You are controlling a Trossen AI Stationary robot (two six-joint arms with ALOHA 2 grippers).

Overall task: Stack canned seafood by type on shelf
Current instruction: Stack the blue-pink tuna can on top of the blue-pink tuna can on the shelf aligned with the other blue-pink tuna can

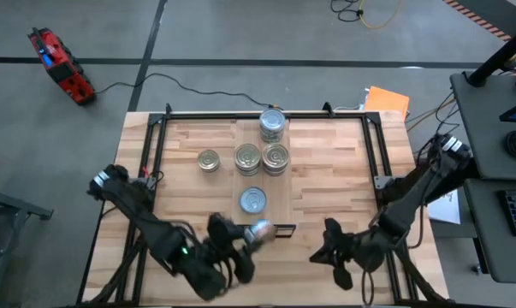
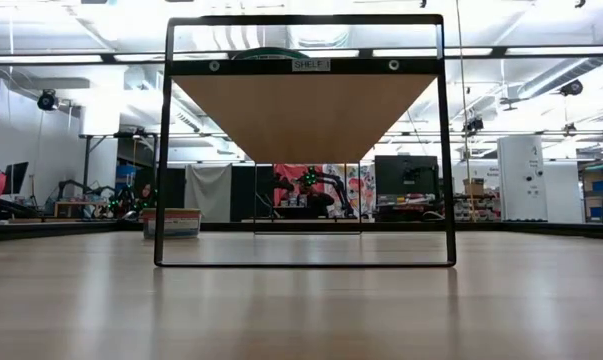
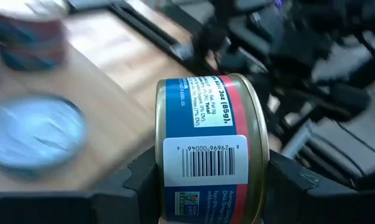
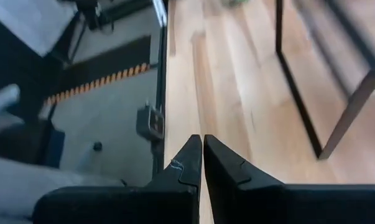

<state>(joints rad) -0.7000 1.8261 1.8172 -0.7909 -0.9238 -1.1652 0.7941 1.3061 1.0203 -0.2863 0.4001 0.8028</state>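
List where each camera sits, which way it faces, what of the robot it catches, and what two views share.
High: overhead, straight down on the table, shelf, both arms.
Low: at tabletop level, looking through the shelf frame; no arm shows.
Left wrist: on the left gripper, facing its held can.
Right wrist: behind the shut right gripper, along the table edge.
Shared: high and left wrist both show the held can.

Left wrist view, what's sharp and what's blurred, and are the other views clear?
Left wrist view: the held tin with its barcode is sharp between the left gripper fingers; the pale-topped tin and background are smeared. Right wrist view: the shut right gripper is crisp, the floor soft. Low view: bright ceiling lights, the shelf underside clear.
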